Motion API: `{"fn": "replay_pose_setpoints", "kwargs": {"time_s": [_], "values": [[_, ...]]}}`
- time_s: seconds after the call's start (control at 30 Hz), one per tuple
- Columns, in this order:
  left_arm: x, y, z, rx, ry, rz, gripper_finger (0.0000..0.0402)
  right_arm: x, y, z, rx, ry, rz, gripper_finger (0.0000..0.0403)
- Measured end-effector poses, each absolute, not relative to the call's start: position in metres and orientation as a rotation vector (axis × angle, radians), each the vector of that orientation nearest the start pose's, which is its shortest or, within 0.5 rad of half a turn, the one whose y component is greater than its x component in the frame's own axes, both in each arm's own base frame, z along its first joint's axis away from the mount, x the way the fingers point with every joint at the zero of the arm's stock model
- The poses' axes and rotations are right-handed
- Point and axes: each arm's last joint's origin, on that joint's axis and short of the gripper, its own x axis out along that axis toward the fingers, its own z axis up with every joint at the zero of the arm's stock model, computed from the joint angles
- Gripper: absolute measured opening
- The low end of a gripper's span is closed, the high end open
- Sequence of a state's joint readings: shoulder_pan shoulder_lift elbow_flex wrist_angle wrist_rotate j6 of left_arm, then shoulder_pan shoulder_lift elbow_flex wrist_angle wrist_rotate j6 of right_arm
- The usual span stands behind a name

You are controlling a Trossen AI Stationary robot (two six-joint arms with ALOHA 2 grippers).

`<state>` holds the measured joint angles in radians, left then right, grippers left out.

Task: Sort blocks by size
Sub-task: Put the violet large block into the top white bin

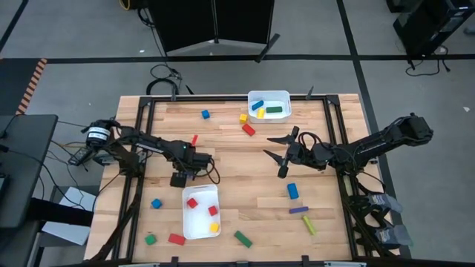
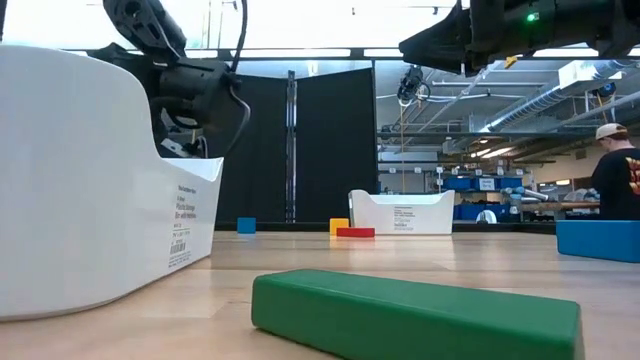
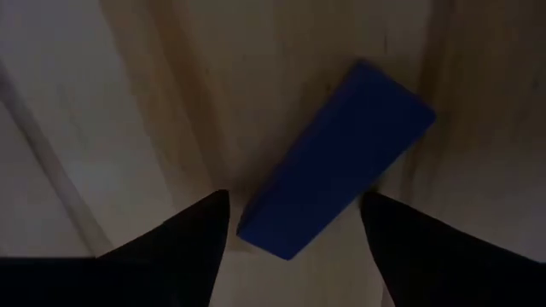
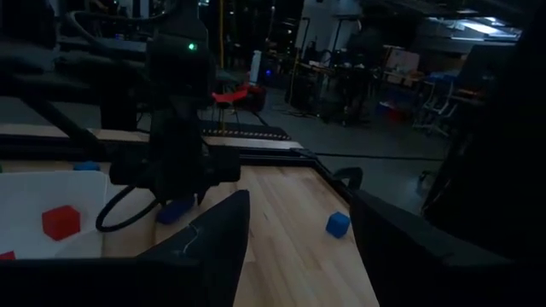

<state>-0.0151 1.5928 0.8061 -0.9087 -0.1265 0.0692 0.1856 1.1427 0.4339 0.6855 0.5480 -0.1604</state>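
Observation:
My left gripper (image 1: 180,176) points down at the table just beyond the near white tray (image 1: 187,222). It is open, with one finger on either side of one end of a blue bar block (image 3: 337,170), which lies flat on the wood, slanting across the gap. In the right wrist view this bar (image 4: 175,210) shows under that gripper. My right gripper (image 1: 273,147) hangs level over the table's middle, open, with nothing between its fingers. Loose blocks lie about: a blue bar (image 1: 292,191), a purple bar (image 1: 298,210), a green bar (image 2: 415,315).
The near tray holds red cubes (image 1: 191,202) and a yellow one (image 1: 214,228). A far tray (image 1: 283,96) holds blue, yellow and green blocks. More blocks lie near the far edge (image 1: 249,130) and the near left corner (image 1: 176,239). A person (image 2: 615,170) stands beyond the table.

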Motion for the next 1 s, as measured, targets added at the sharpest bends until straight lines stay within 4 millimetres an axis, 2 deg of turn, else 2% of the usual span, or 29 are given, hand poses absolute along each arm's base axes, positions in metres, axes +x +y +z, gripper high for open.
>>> {"fn": "replay_pose_setpoints", "kwargs": {"time_s": [0.17,0.4,0.43,0.6,0.73,0.9,1.0], "values": [[0.228,0.0,0.14,0.161,1.693,0.043,0.0228,0.227,0.027,0.228,-0.165,0.047,-0.36,0.0213],[0.228,0.0,0.139,0.158,1.697,0.046,0.0107,0.227,0.027,0.229,-0.162,0.039,-0.36,0.0212],[0.228,0.001,0.14,0.156,1.7,0.05,0.01,0.227,0.027,0.229,-0.162,0.039,-0.36,0.0212],[0.226,0.001,0.14,0.129,1.725,0.071,0.01,0.227,0.027,0.229,-0.161,0.035,-0.36,0.0211],[0.218,0.002,0.146,0.125,1.812,0.098,0.01,0.227,0.028,0.229,-0.161,0.035,-0.359,0.021],[0.221,0.004,0.171,0.11,1.732,0.133,0.01,0.227,0.028,0.229,-0.16,0.034,-0.359,0.0211],[0.23,0.01,0.195,0.114,1.596,0.191,0.01,0.227,0.028,0.23,-0.158,0.026,-0.36,0.0212]]}}
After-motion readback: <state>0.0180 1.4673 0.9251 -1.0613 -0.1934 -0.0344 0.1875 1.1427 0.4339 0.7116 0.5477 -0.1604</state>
